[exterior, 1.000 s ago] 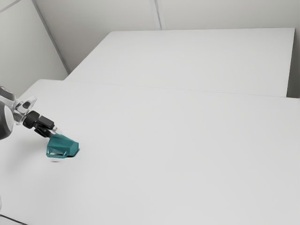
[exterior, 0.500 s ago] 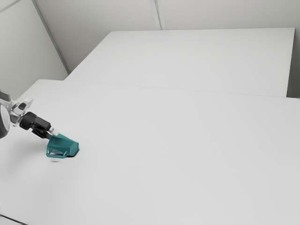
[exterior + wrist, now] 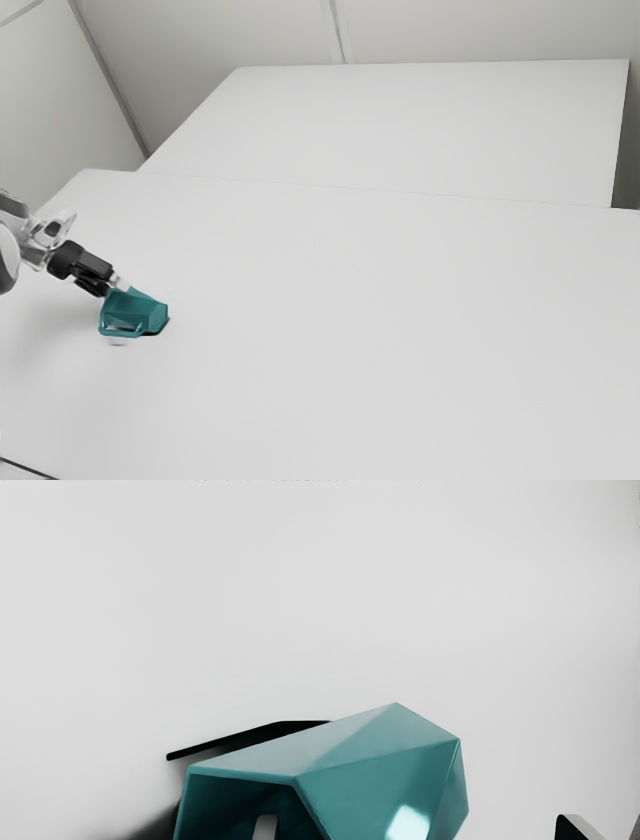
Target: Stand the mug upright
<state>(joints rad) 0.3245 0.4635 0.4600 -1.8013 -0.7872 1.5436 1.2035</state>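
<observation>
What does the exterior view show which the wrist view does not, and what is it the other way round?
Exterior view: the arm, the walls and the handle of the teal mug.
Wrist view: the mug's dark inside, with one fingertip in front of it.
Both: the mug lying on its side, the white table, parts of the gripper.

The worktop [image 3: 400, 340] is white and wide. Behind it there is a second white surface [image 3: 430, 130], and then a pale wall [image 3: 200, 35], which has a narrow strip [image 3: 337, 30].
</observation>
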